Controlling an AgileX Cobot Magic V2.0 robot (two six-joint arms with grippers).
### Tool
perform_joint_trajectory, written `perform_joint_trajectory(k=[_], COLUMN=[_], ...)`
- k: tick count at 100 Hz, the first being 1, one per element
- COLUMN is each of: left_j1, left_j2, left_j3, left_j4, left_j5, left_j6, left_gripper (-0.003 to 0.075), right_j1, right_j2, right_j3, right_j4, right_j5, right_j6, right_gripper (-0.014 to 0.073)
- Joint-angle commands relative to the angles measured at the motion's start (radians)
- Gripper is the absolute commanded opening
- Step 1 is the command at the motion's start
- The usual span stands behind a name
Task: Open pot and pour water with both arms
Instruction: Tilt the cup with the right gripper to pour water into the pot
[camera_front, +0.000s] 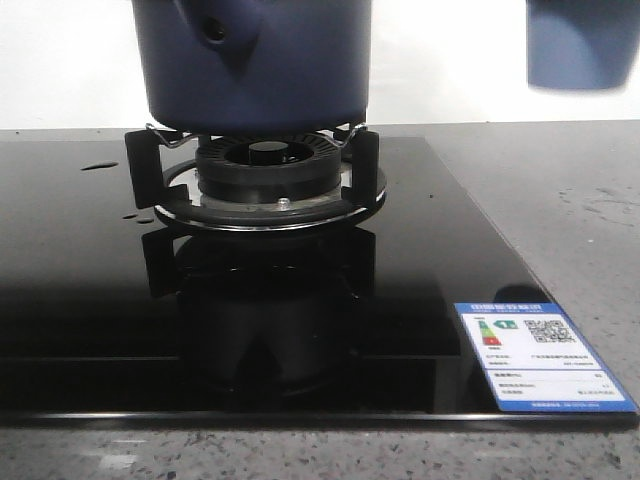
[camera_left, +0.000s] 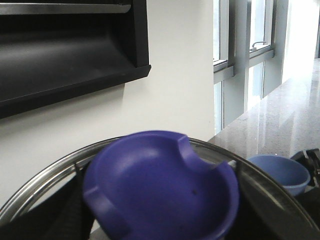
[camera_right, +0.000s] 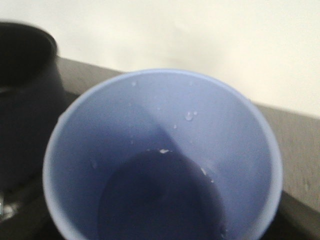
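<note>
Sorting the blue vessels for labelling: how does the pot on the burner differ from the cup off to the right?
The pot is dark navy; the cup is paler blue. The pot is wider and sits on the burner's supports; the cup hangs above the countertop. The pot has a handle stub with a hole; the cup shows none. Both are round and blue.

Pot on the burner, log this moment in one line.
pot: on burner | lid: off, raised | cup: right of pot, wet inside

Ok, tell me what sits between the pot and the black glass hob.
In the front view, the burner and its black pan supports sit between the pot and the hob.
</note>
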Motion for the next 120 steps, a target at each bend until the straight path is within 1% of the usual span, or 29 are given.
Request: perform_joint_trajectory(k=[1, 14, 24, 41, 63, 77, 90, 101, 108, 120], left_j1=[0.003, 0.003, 0.003, 0.003, 0.003, 0.003, 0.003, 0.003, 0.003, 0.003], left_j2=[-0.031, -0.031, -0.031, -0.031, -0.049, -0.078, -0.088, -0.088, -0.088, -0.088], left_j3=[-0.027, -0.027, -0.027, -0.027, -0.027, -0.027, -0.027, -0.027, -0.027, -0.027], left_j4=[-0.079, -0.079, -0.079, -0.079, -0.063, -0.029, -0.008, -0.008, -0.008, -0.008], left_j5=[0.006, 0.006, 0.006, 0.006, -0.006, -0.015, -0.030, -0.030, -0.030, -0.030], left_j6=[-0.014, -0.014, -0.016, -0.018, -0.042, -0.046, -0.089, -0.090, -0.091, -0.095], left_gripper=[0.0264, 0.0264, 0.0264, 0.0264, 0.0264, 0.0264, 0.0264, 0.0264, 0.0264, 0.0264], right_j1=[0.001, 0.006, 0.030, 0.096, 0.165, 0.188, 0.212, 0.238, 0.251, 0.258], right_j2=[-0.023, -0.005, 0.029, 0.109, 0.207, 0.247, 0.277, 0.303, 0.320, 0.351], right_j3=[-0.125, -0.240, -0.325, -0.442, -0.540, -0.581, -0.599, -0.610, -0.620, -0.649], right_j4=[-0.040, -0.070, -0.106, -0.119, -0.159, -0.239, -0.355, -0.458, -0.505, -0.547], right_j5=[0.000, 0.072, 0.122, 0.210, 0.261, 0.276, 0.276, 0.274, 0.270, 0.268], right_j6=[-0.002, -0.008, -0.046, -0.166, -0.289, -0.294, -0.294, -0.294, -0.294, -0.294], right_gripper=[0.0239, 0.0239, 0.0239, 0.0239, 0.0239, 0.0239, 0.0239, 0.0239, 0.0239, 0.0239])
